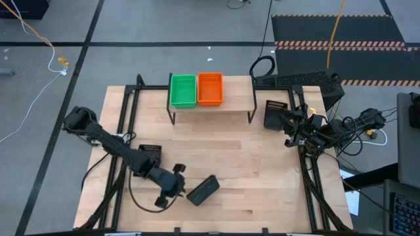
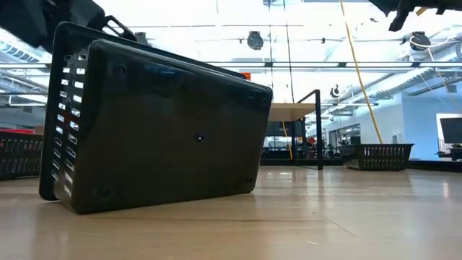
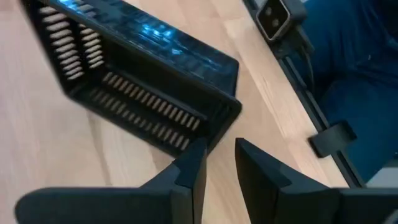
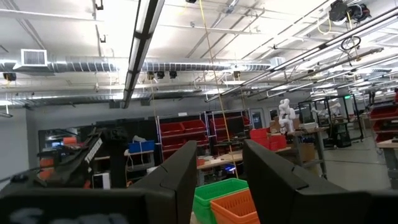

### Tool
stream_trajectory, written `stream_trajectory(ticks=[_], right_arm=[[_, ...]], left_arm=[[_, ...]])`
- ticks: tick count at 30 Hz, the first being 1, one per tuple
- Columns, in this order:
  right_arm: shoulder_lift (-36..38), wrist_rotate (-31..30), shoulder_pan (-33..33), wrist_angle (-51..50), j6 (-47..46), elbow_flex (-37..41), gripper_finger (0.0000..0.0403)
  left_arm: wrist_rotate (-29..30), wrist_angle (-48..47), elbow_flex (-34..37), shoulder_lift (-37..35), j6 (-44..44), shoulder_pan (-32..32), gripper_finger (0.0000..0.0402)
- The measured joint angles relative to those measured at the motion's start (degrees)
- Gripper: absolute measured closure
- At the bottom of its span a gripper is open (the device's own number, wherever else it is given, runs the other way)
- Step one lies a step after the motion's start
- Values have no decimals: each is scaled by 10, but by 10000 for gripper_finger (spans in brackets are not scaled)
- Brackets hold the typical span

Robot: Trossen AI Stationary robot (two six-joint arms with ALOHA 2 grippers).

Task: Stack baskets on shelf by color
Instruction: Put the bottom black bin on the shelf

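Note:
A black basket (image 1: 203,189) lies tipped on a long side wall near the table's near edge, its underside facing the low view (image 2: 159,123). My left gripper (image 3: 217,158) is open just left of it, at a rim corner. On the shelf (image 1: 230,103) sit a green basket (image 1: 183,90) and an orange basket (image 1: 210,88), side by side. My right gripper (image 4: 217,174) is open and raised over the table's right side (image 1: 289,128), beside another black basket (image 1: 276,113). A third black basket (image 1: 150,152) lies under my left arm. My left gripper has one fingertip (image 3: 198,149) right at the tipped black basket's rim corner (image 3: 227,115), slanting down from the table's left. I cannot tell whether it touches. Nothing is between the fingers.
Bare wood lies between the shelf and the near edge. Black frame rails run along the table's left and right edges (image 1: 308,170). A black case and cables (image 1: 295,80) sit at the far right corner. The low view shows the shelf top (image 2: 292,112) and baskets at both sides (image 2: 382,155).

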State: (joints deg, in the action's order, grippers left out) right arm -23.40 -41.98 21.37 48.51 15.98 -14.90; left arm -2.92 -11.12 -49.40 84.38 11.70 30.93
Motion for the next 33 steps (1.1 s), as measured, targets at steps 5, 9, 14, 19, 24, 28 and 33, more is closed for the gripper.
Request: stream_trajectory(ticks=[5,9,14,19,24,28,33], right_arm=[[0,0,0,10,15,0,280],[0,0,0,23,36,0,280],[0,-1,0,34,58,0,280],[0,-2,0,38,64,0,280],[0,-2,0,38,64,0,280],[0,-2,0,38,63,0,280],[0,-1,0,37,62,0,280]], left_arm=[[21,137,62,9,1,14,290],[35,185,97,18,18,19,233],[36,235,98,46,3,23,167],[29,281,98,93,-13,26,173],[34,277,98,104,-12,17,258],[14,239,89,76,44,-18,371],[7,74,18,38,99,-69,382]])
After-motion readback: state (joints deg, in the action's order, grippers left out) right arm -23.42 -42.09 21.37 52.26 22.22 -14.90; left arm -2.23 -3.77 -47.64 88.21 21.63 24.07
